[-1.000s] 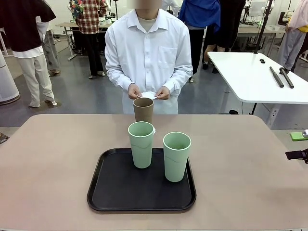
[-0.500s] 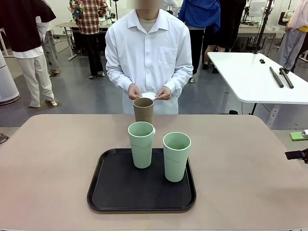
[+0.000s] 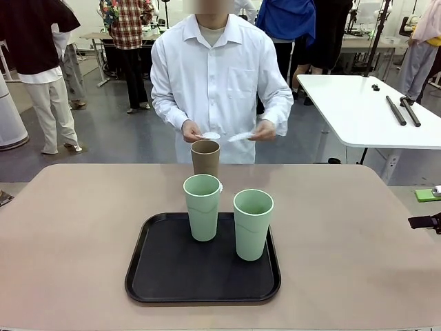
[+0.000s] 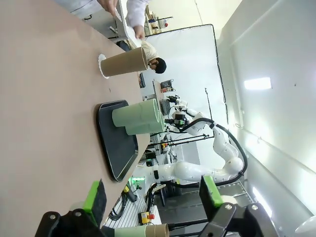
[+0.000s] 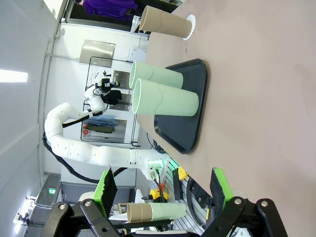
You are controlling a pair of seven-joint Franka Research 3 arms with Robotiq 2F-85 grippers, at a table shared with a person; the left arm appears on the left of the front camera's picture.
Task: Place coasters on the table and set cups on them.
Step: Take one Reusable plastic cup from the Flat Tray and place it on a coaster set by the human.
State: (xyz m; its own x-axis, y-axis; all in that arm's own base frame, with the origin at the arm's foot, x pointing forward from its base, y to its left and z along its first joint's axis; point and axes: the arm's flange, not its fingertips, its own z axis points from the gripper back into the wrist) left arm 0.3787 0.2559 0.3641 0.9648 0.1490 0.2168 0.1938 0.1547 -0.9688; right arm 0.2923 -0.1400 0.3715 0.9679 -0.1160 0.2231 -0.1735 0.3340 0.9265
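A person across the table (image 3: 69,227) holds a white coaster in each hand: one coaster (image 3: 210,135) at picture left, another coaster (image 3: 240,136) farther right. The tan cup (image 3: 205,157) stands upright on the tabletop behind the tray, on a lacy coaster (image 4: 101,65) that also peeks out under the tan cup (image 5: 165,24) in the right wrist view. Two mint cups (image 3: 202,207) (image 3: 253,224) stand on the black tray (image 3: 138,276). My left gripper (image 4: 152,195) and right gripper (image 5: 163,190) are open, empty, and far from the cups.
A white table with black rods (image 3: 365,110) stands at the back right. Other people stand in the room behind. Broad stretches of bare beige tabletop (image 3: 344,234) lie on both sides of the tray.
The person's hands have moved apart: the hand at picture right has drawn one coaster off the stack and out to the right. Cups and tray have not moved.
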